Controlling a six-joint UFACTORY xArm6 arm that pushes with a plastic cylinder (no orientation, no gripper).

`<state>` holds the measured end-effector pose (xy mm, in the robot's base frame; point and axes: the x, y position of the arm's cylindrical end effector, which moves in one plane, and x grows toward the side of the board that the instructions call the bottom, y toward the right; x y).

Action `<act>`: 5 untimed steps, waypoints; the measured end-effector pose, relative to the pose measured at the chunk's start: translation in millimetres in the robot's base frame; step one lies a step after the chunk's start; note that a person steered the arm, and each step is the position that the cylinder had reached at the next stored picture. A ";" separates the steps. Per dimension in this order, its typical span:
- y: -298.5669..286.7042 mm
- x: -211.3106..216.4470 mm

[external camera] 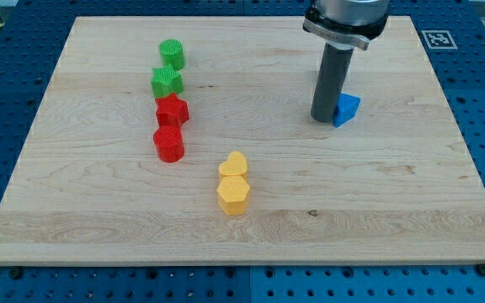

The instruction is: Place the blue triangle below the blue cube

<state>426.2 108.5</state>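
Observation:
The blue triangle (348, 108) lies on the wooden board (99, 210) at the view's upper right. My tip (324, 119) stands right against the triangle's left side, touching or nearly touching it. The dark rod rises from there to the arm's mount at the view's top. No blue cube shows in this view; the rod may hide part of the board behind it.
A green cylinder (172, 55), a green star-like block (167, 82), a red star-like block (173, 110) and a red cylinder (168, 144) form a column at the left. A yellow heart (234, 165) and a yellow hexagon (232, 194) sit at the middle bottom.

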 end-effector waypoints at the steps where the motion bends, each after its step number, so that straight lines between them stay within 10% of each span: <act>1: 0.2 17.9; 5: 31.2 18.6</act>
